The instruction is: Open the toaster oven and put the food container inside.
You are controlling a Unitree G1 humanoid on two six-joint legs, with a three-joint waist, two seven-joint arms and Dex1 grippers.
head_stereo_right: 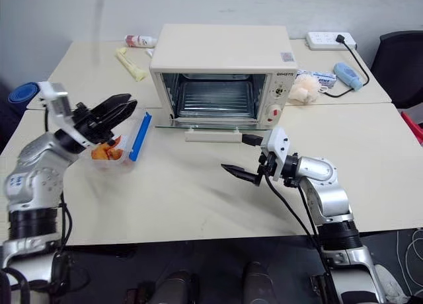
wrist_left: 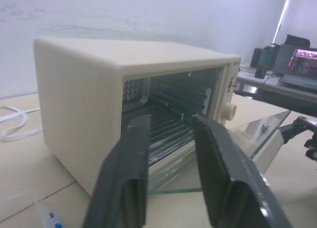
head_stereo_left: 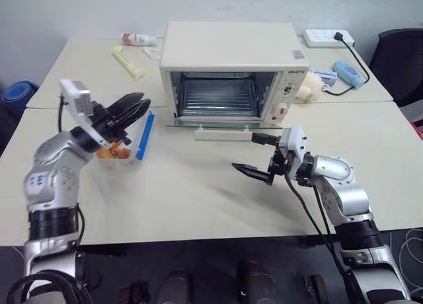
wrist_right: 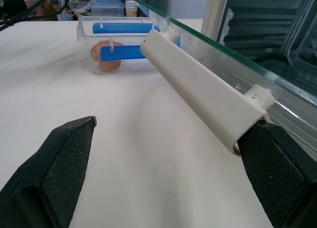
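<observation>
Left of the oven [head_stereo_left: 231,69], near its front corner, the container [head_stereo_left: 129,142] sits on the table [head_stereo_left: 198,198], clear-walled, orange food inside, a blue clip strip along the side facing the oven. The left gripper [head_stereo_left: 132,109] hangs right over it, fingers a narrow gap apart with nothing between them; whether a tip touches the lid, I cannot tell. I'd say the pick-up is not made yet.

The oven door [head_stereo_left: 218,124] is folded only partly down, its white handle [head_stereo_left: 223,135] at the front edge, and the wire rack [head_stereo_left: 218,99] stands bare inside. Just beside the handle's right end sits the right gripper [head_stereo_left: 260,153], fingers spread wide and holding nothing, one finger close by that end.

The risks, as I judge them: with so narrow a gap, the left fingers may come down on the lid rather than around the walls, and shove or tip the container toward the oven. A shallow pinch on slick plastic could slip during the lift. The carry must clear the glass door and handle; too low, and the container knocks the edge. The right gripper, if it lingers by the handle, could bump the door or crowd the left arm's path.
</observation>
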